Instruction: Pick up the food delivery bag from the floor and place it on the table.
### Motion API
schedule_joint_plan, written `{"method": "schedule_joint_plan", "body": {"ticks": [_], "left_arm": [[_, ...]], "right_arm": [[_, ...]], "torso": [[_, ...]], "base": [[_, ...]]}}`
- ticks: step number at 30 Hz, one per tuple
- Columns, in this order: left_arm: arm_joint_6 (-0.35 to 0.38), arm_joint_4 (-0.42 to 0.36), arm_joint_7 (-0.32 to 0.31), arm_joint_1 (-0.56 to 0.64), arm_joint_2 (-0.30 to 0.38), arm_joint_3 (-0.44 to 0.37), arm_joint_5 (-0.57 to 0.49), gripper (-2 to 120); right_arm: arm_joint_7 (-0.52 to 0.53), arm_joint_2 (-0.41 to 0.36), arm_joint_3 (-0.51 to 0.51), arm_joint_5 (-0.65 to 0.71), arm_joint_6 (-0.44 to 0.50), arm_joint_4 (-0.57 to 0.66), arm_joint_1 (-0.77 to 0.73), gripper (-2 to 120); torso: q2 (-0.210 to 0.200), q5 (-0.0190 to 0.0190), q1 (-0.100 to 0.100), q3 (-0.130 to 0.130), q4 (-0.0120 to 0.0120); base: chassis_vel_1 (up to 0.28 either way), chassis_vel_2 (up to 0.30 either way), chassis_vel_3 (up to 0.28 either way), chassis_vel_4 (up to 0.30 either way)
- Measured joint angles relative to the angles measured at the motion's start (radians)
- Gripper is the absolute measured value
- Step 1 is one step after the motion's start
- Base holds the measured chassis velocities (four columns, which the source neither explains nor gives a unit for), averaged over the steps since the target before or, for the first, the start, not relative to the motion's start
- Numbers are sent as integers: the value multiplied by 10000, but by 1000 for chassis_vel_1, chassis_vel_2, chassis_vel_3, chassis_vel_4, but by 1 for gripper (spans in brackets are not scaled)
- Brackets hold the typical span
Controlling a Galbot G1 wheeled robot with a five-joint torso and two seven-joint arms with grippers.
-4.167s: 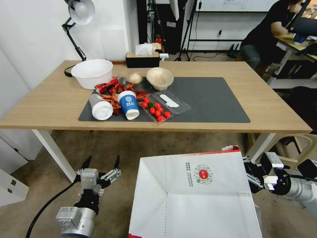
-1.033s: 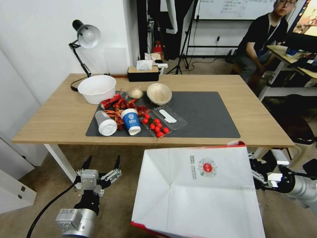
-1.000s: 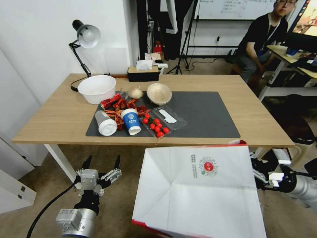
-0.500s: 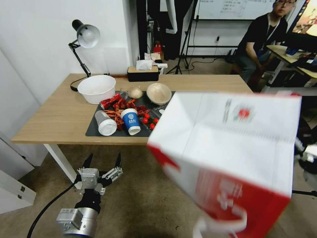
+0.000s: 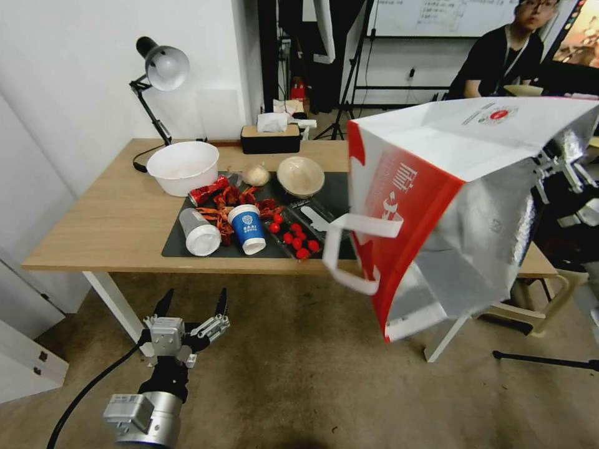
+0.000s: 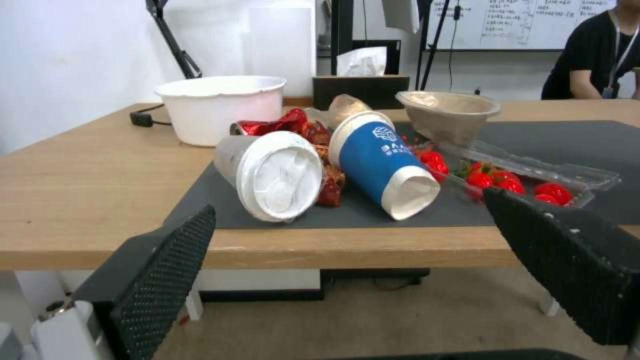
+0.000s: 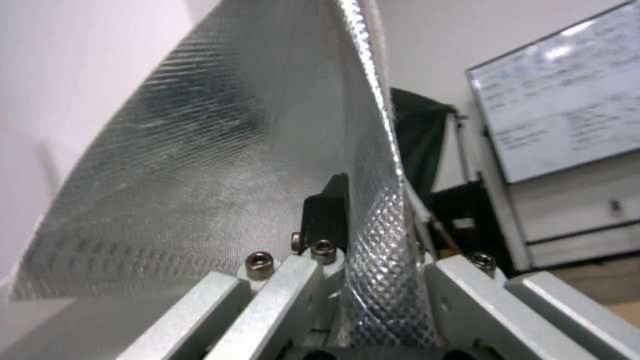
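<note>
right hand [image 5: 555, 171]: clamped on foil rim of food delivery bag [image 5: 437, 206] | bag: airborne, tipped sideways (mouth facing down-right) over worktop [image 5: 93, 212] right end | left hand [image 5: 190, 312]: wide, at about tabletop height in front of table

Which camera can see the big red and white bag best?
The head view: the whole food delivery bag hangs tipped in the air, red side, foil inside and a white handle visible, held by the right gripper. The right wrist view shows its foil rim pinched close up. The left wrist view faces the table.
</note>
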Motion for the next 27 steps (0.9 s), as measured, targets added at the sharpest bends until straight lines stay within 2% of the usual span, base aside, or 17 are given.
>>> {"method": "schedule_joint_plan", "body": {"ticks": [2,12,19,27], "left_arm": [[-4,-9,2,13,-12,12,-1,100],[-6,-57,44,22,-16,11,2,100],[-50,-105,44,178,-72,8,64,100],[-90,-75,39,170,-98,17,98,100]], "right_arm": [[525,-289,-121,183,60,-291,292,0],[1226,-895,-698,683,-64,-1099,1038,0],[1761,-1487,-1291,1053,-660,-1918,1815,0],[2413,-1818,-1321,1310,-1111,-2284,2018,0]], "torso": [[-1,0,-1,-1,-1],[-5,1,-3,-3,0],[-7,1,-3,-4,2],[-8,1,-6,-6,-1]], "base": [[0,0,0,0],[0,0,0,0],[0,0,0,0],[0,0,0,0]]}}
